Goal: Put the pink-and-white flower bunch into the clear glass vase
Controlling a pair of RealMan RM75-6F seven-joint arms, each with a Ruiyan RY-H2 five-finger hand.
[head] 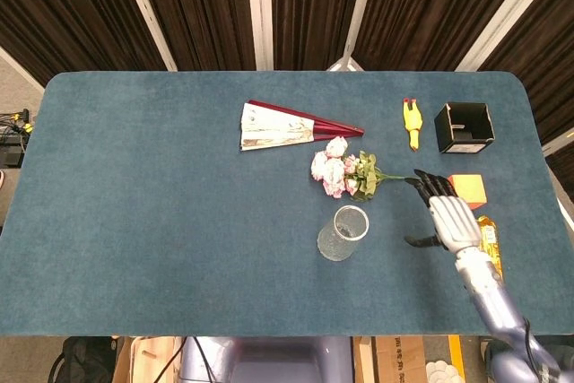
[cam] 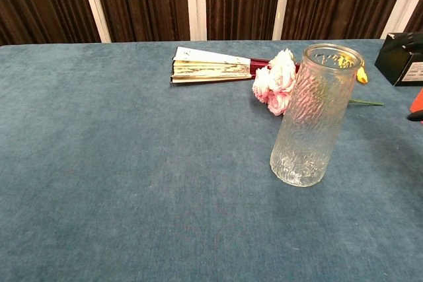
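Right hand (head: pixel 446 213) hovers empty with fingers spread, just right of the flower bunch (head: pixel 343 170), near its stem tip; the bunch lies on the bench (head: pixel 161 195) just behind the empty vase (head: pixel 343 233); grasping, lifting and inserting all remain; left hand unseen.

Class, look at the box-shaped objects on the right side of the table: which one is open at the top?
The black box near the table's far right corner: the head view looks down into its hollow inside. The orange cube nearer the right hand is closed and solid-looking.
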